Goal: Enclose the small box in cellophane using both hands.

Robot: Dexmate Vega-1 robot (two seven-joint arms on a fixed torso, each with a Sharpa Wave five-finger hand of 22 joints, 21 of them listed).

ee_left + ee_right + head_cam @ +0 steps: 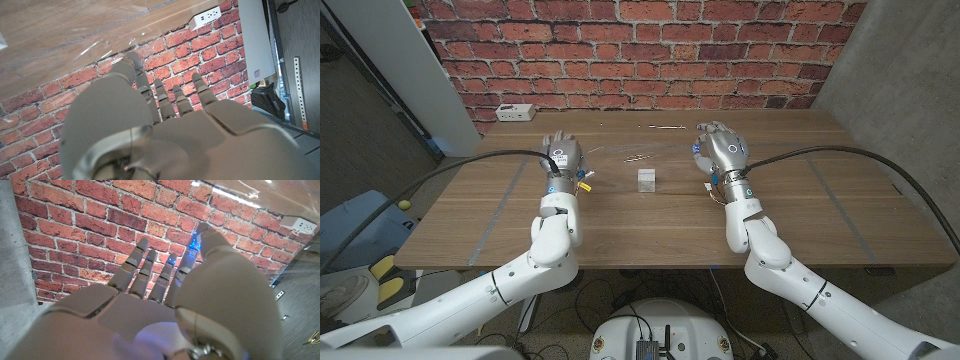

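A small white box stands on the wooden table midway between my hands. A clear cellophane sheet is held up between my hands, above the table behind the box, shown by faint glints. My left hand stands to the left of the box pinching an edge of the clear sheet between thumb and finger. My right hand stands to the right of the box, pinching the sheet's other edge between thumb and finger. In the left wrist view my left hand reaches toward the brick wall. In the right wrist view my right hand does the same.
A white power strip lies at the table's back left corner, also seen as the power strip in the left wrist view. A brick wall stands behind the table. A grey panel stands at the left.
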